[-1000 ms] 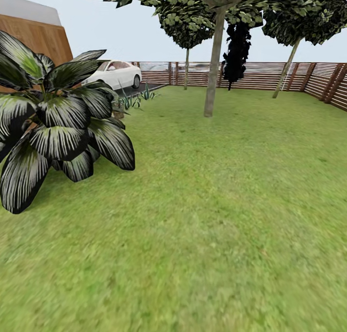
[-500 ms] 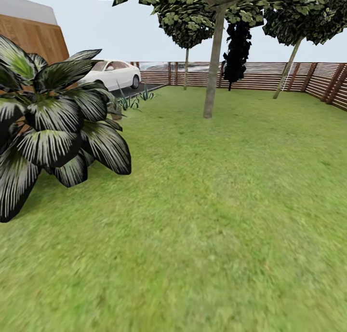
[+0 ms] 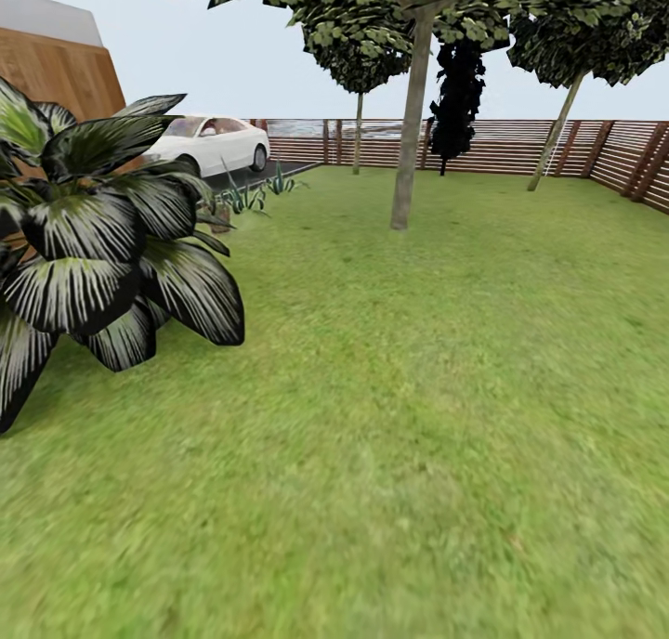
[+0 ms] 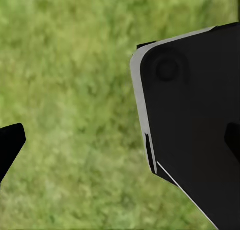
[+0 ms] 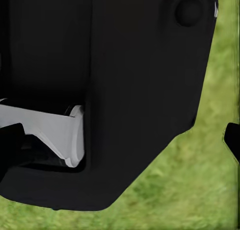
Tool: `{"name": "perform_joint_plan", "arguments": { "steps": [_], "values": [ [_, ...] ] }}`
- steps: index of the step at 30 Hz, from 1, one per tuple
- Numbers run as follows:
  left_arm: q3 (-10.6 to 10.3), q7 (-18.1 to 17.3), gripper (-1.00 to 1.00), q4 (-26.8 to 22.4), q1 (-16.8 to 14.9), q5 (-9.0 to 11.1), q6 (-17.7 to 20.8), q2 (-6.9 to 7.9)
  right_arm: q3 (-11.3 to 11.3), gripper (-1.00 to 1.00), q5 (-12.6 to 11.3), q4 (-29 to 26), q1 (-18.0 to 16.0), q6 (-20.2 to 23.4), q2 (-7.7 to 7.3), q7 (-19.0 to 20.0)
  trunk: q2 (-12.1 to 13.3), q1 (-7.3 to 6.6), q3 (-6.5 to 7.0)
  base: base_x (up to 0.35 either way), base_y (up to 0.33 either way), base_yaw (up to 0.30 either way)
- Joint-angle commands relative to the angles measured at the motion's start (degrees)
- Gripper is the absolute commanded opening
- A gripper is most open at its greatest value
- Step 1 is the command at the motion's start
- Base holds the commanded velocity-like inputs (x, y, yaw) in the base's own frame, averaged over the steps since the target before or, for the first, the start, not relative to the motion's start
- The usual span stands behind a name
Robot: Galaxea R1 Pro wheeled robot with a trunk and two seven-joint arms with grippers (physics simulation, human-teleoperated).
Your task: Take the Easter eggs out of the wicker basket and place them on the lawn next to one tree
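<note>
The scene is evenly and brightly lit under a pale sky. The lawn (image 3: 418,416) is rendered blurred nearest the camera and in both wrist views. Soft shade is seen beneath the broad-leaved plant (image 3: 93,249). No glare is seen.

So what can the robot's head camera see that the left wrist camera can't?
The head view alone has the thick-trunked tree, a big striped-leaf plant, a white car, the wooden fence and sky. The left wrist view alone has a large black robot part up close, and a dark tip at the edge. Both share the lawn.
</note>
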Motion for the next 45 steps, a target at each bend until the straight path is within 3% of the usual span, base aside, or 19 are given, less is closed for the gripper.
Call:
{"name": "perform_joint_plan", "arguments": {
  "steps": [1,14,45],
  "values": [
    [-0.32,0.08,1.00,0.03,-0.03,-0.03,-0.20,0.01,0.41,1.00,-0.04,0.00,0.02,-0.07,-0.13,-0.03,-0.06,0.05,-0.07,0.303,-0.126,0.000],
    [-0.45,0.08,1.00,0.05,-0.03,-0.03,-0.20,0.04,0.66,1.00,0.47,0.30,0.02,-0.06,-2.21,-0.03,-0.06,0.05,-0.07,0.303,-0.126,0.000],
    [-0.54,0.08,1.00,0.00,-0.03,-0.02,-0.20,0.10,0.62,1.00,0.55,-0.12,0.02,-0.06,-2.41,-0.03,-0.06,0.05,-0.07,0.303,-0.104,0.000]
  ]
}}
